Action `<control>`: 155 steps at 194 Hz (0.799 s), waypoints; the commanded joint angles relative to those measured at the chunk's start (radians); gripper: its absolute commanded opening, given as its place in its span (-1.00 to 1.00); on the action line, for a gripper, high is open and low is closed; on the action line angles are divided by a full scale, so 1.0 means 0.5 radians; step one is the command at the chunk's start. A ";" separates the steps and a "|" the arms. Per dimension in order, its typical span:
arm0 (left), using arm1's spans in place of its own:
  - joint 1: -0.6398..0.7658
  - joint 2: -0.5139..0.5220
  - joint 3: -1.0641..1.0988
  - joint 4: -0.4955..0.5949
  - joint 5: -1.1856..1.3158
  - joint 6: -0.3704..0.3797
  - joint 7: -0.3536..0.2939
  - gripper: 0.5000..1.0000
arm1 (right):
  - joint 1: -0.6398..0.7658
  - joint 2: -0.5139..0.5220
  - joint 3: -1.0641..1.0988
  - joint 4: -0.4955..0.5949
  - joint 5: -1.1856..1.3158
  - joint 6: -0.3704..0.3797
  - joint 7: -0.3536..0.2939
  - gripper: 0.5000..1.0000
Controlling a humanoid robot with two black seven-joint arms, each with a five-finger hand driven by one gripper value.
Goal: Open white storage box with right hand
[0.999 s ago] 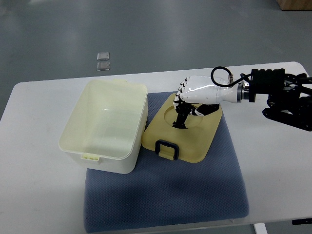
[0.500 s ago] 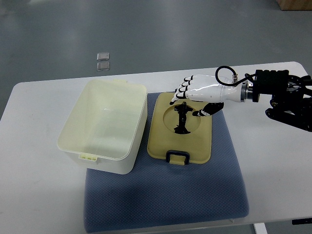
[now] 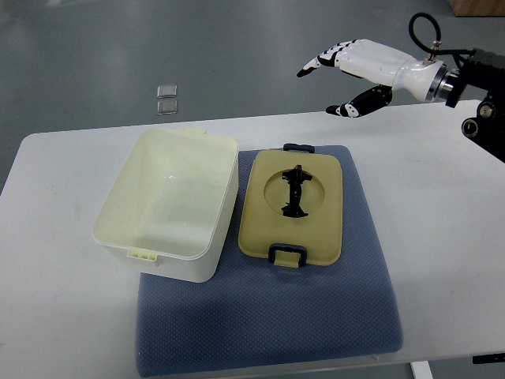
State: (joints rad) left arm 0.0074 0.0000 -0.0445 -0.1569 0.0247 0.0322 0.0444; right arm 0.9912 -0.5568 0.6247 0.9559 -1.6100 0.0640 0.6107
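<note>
The white storage box [image 3: 168, 203] stands open on the left part of the blue mat [image 3: 268, 316], its inside bare. Its cream lid [image 3: 291, 207] lies flat on the mat just right of the box, outer side up, with a black handle in the middle and dark latches at both ends. My right hand [image 3: 335, 75] hangs high above the table's far right edge, well clear of the lid, fingers spread and holding nothing. Its arm enters from the right edge.
The white table [image 3: 55, 308] carries the mat and box. Two small clear squares [image 3: 166, 98] lie on the grey floor beyond the table's far edge.
The right hand let go of the lid, which settled flat and square on the mat. The hand then rose and drew back to the upper right, away from the lid.
</note>
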 commanded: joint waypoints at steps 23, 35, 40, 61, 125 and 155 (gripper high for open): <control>0.001 0.000 0.000 0.001 0.000 0.000 0.000 1.00 | -0.212 0.095 0.570 -0.096 0.394 0.384 0.000 0.04; 0.001 0.000 0.000 0.001 0.000 0.000 0.000 1.00 | -0.249 0.129 0.644 -0.145 0.639 0.437 -0.074 0.04; 0.001 0.000 0.000 0.001 0.000 0.000 0.000 1.00 | -0.264 0.138 0.662 -0.163 0.725 0.446 -0.120 0.05; 0.001 0.000 0.000 0.001 0.000 0.000 0.000 1.00 | -0.304 0.150 0.677 -0.252 1.143 0.452 -0.350 0.06; 0.001 0.000 0.000 0.001 0.003 0.000 0.000 1.00 | -0.439 0.264 0.674 -0.412 2.088 0.461 -0.807 0.70; 0.001 0.000 0.000 0.001 0.003 0.000 0.000 1.00 | -0.485 0.288 0.674 -0.476 2.318 0.461 -0.826 0.72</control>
State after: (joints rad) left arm 0.0075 0.0000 -0.0445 -0.1566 0.0247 0.0322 0.0445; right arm 0.7618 -0.4202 0.9621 0.7386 -0.5112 0.2947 0.2013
